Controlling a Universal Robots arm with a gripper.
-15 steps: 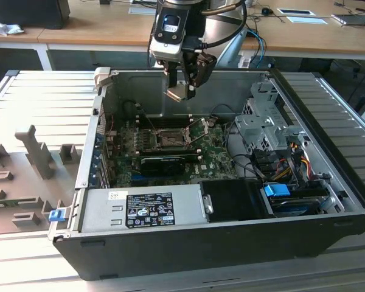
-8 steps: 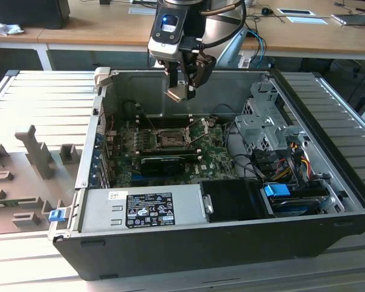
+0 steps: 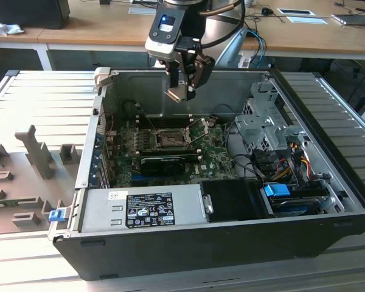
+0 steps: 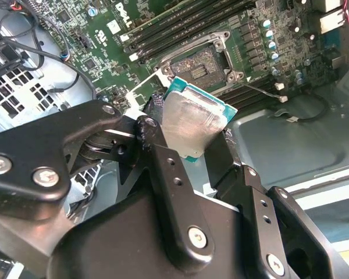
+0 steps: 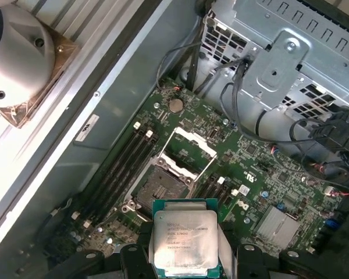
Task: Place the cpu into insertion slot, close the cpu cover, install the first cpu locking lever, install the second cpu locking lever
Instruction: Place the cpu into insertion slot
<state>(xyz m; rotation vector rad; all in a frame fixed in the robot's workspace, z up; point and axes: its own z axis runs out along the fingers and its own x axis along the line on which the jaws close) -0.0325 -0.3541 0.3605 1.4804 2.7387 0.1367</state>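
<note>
Above one insertion slot — one cpu, held by the gripper.

**Chip held clear of the open socket**

The gripper clamped the chip by its edges, its metal top facing the camera. On the green motherboard, apart from the chip, the socket lay uncovered with its dark pin field showing. The cover stood swung up at one edge of the socket. Long black memory slots ran alongside it.

Bright, even room light, pale glare on the cpu in the second wrist view, dim shadow inside the computer case
</note>
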